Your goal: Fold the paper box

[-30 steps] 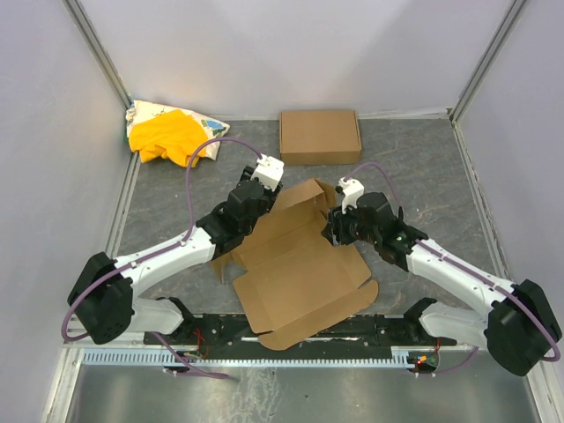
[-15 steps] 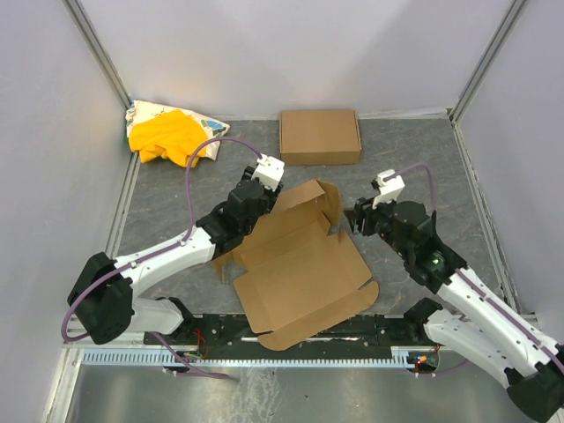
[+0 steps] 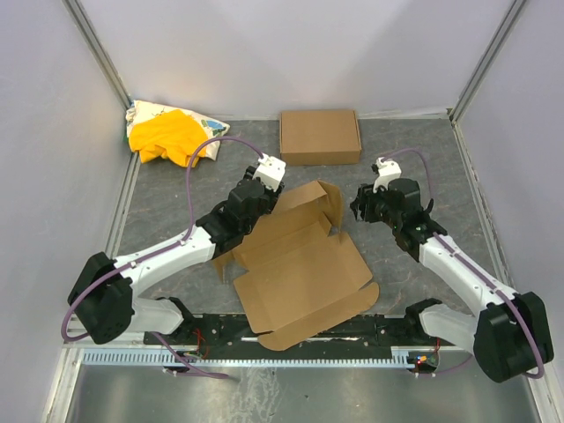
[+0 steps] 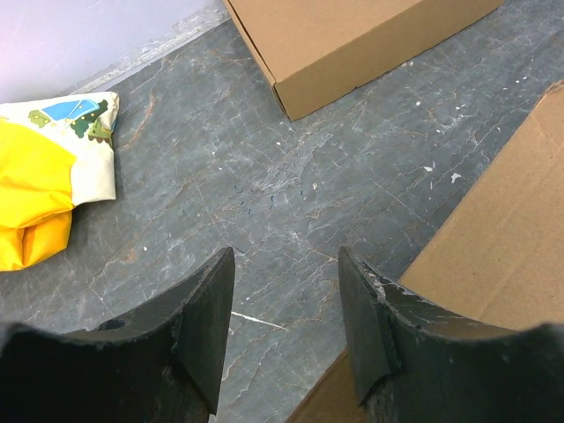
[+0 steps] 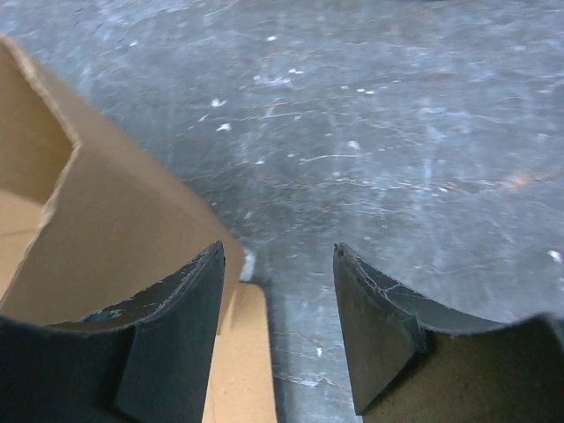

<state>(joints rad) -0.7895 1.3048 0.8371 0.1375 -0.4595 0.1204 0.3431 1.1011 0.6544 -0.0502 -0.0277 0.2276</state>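
Left gripper [image 4: 286, 264] with black jaws apart, nothing between them, over grey marbled table [image 4: 264, 176]. Plain brown die-cut cardboard sheet [image 4: 502, 238] at lower right. Flat rectangular brown cardboard box [image 4: 352, 35] at top, yellow cloth bundle [image 4: 35, 194] at left.

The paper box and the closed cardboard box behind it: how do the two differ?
The paper box lies opened out, flaps spread; the closed cardboard box is a neat shut rectangle. The paper box has one far panel standing up; the closed cardboard box is flat on top. The paper box spreads wider than the closed cardboard box. Both are plain brown cardboard.
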